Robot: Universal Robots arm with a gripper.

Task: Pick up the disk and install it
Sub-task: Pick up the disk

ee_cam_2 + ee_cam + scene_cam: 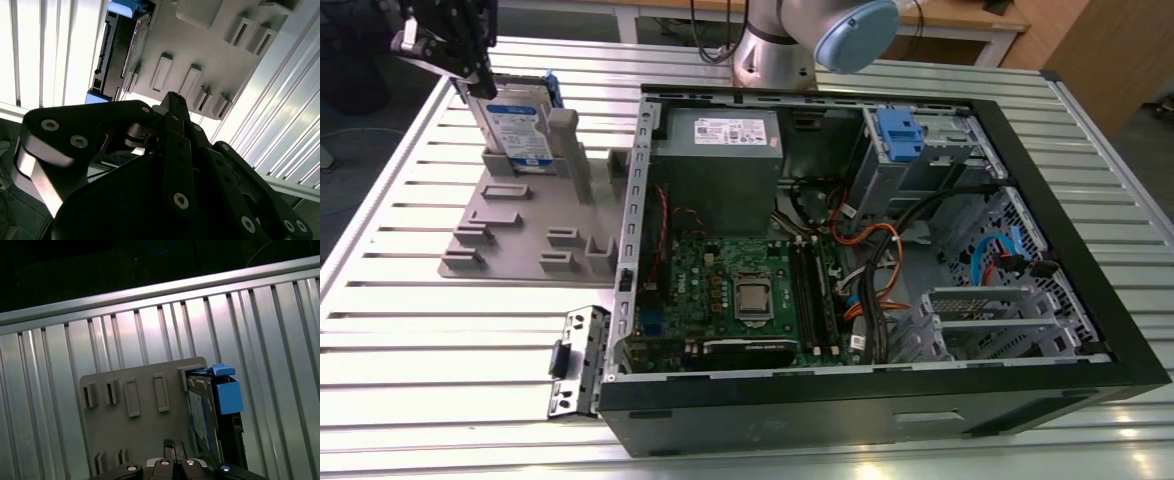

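Close by the upright disk (507, 108) in its grey holder (520, 235), fingers (172, 102) together, blue-and-white label (523, 135) illegible

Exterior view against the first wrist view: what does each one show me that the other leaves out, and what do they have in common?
The exterior view takes in the open computer case with its green motherboard and grey power box, plus the arm and its gripper by the top of the disk. The first wrist view looks steeply down on the disk's thin upper edge, its blue rail end and the dark floor past the table's edge. Both share the disk standing upright in the grey holder on the slatted metal table.
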